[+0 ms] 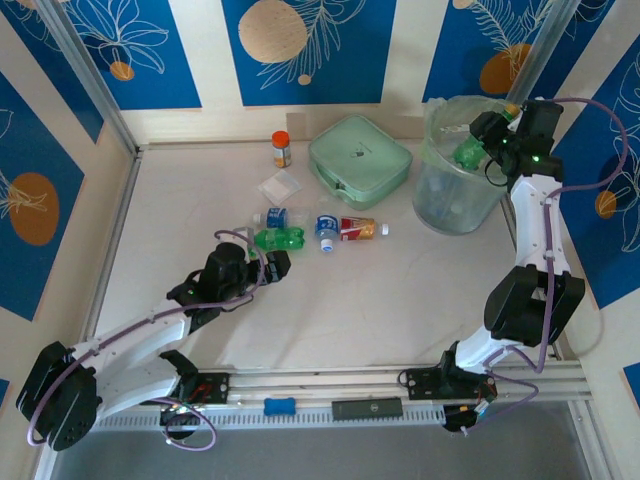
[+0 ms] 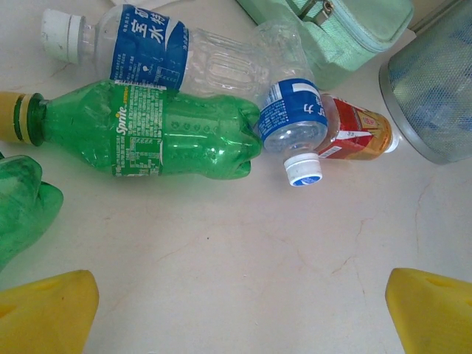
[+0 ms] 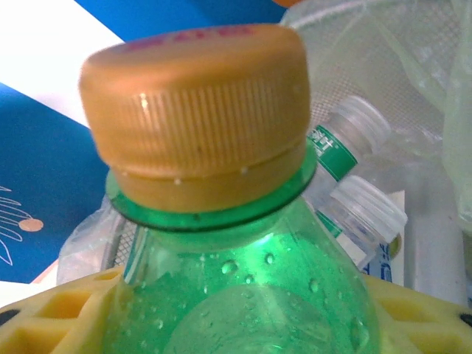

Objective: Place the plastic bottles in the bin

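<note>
Over the bin (image 1: pixel 450 205), a tall translucent tub lined with a pale green bag, my right gripper (image 1: pixel 487 140) is opening around a green bottle (image 1: pixel 469 153). Up close, that bottle's orange-yellow cap (image 3: pixel 195 110) and wet green shoulder (image 3: pixel 243 287) sit between my yellow fingers (image 3: pixel 59 313), with clear-capped bottles (image 3: pixel 365 210) lying in the bin below. Mid-table lie a green Sprite bottle (image 2: pixel 162 140), two clear blue-labelled bottles (image 2: pixel 147 51) (image 2: pixel 291 122) and a red-labelled one (image 2: pixel 354 133). My left gripper (image 1: pixel 275 262) hovers open just short of the Sprite bottle, fingers (image 2: pixel 44 313) wide apart over bare table. Another green bottle (image 2: pixel 22 210) pokes in at left.
A flat mint-green case (image 1: pixel 360 160) lies at the back, left of the bin. A short orange-capped jar (image 1: pixel 282 148) and a small white packet (image 1: pixel 280 187) sit behind the bottles. Walls close the table on the left, right and far sides; a metal rail (image 1: pixel 400 385) runs along the near edge.
</note>
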Robot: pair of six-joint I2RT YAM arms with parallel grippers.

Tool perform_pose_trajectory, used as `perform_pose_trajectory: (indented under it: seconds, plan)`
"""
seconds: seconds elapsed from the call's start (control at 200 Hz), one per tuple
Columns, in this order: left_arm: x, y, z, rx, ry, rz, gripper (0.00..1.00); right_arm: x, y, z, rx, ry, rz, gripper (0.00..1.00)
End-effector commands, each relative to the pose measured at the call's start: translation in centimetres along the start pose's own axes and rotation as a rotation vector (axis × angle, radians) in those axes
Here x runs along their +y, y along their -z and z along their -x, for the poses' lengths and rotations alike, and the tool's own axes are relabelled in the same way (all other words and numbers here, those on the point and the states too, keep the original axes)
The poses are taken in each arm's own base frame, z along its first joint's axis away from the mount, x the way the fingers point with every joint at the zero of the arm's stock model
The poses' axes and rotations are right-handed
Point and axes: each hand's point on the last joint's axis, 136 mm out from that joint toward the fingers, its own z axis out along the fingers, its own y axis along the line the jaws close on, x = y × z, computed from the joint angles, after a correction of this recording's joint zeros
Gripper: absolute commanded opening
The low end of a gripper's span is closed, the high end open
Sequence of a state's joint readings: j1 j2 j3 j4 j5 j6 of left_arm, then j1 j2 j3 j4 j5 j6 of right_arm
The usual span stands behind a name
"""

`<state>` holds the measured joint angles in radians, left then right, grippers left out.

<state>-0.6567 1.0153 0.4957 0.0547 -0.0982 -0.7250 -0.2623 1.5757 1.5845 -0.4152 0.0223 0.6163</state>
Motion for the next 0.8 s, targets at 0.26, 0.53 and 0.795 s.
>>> perform_pose_trajectory:
  seconds: [0.26,0.53,0.795]
  plan:
    - [1.2,0.7,0.5,-0.024,-0.010,0.058,0.99,1.7,4.1,3.2,-0.107,0.026,0.039,0.88]
    - [2.4,1.0,1.4,-0.066,-0.011,0.107,0.99,5.5,9.8,4.0,-0.217,0.083,0.150,0.88]
    - [4.4,1.4,3.1,-0.095,-0.017,0.174,0.99,10.1,10.8,-3.1,-0.085,0.148,0.312,0.92]
